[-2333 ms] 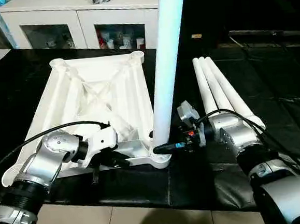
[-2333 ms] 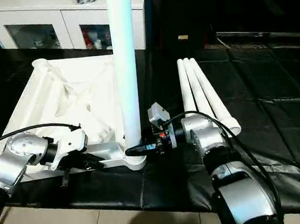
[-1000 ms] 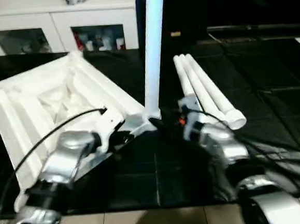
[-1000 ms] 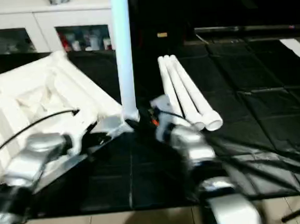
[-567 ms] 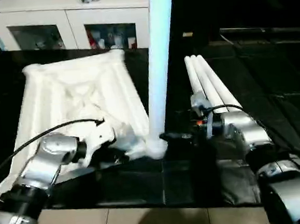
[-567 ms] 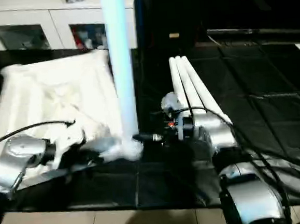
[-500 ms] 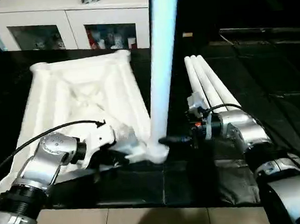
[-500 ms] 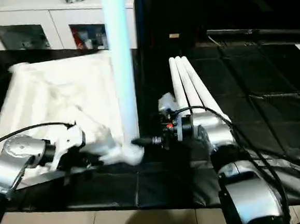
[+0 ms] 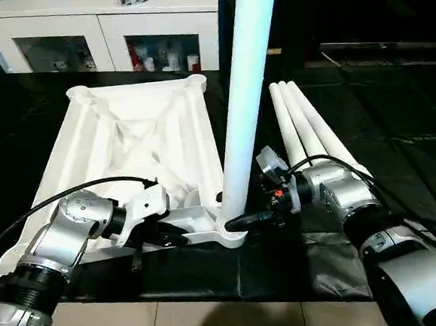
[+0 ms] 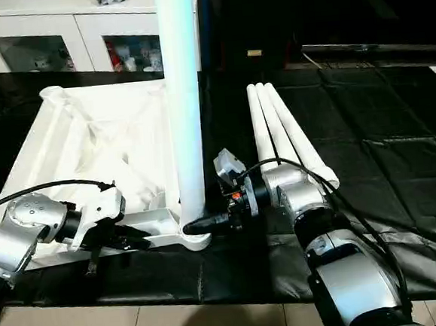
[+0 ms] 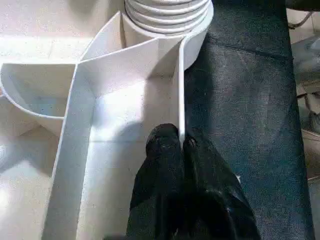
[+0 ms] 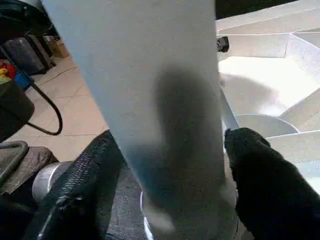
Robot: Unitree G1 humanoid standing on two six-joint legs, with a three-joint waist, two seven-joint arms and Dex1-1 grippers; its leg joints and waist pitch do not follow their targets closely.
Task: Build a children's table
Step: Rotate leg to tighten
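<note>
**One leg upright in its socket**

The table top (image 9: pixel 138 150) lies ribs-up on the black surface (image 9: pixel 396 119). The left pincer (image 11: pixel 175 145) pinches its rim shut; the right pincer (image 12: pixel 170 165) straddles the standing leg (image 9: pixel 246 85) (contact unclear). Three spare legs (image 9: pixel 305 122) lie beside.

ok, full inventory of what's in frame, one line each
table top: 1, white, upside down on the black cover, ribbed underside up
upright leg: 1, white, standing in the near right corner socket
loose legs: 3, white, lying side by side to the right of the top
black cover: 1, black, over the work surface
cabinet: 1, white with glass doors, behind
left hand: 1, black fingers, shut on the top's near edge rib
right hand: 1, black fingers, either side of the upright leg's base
</note>
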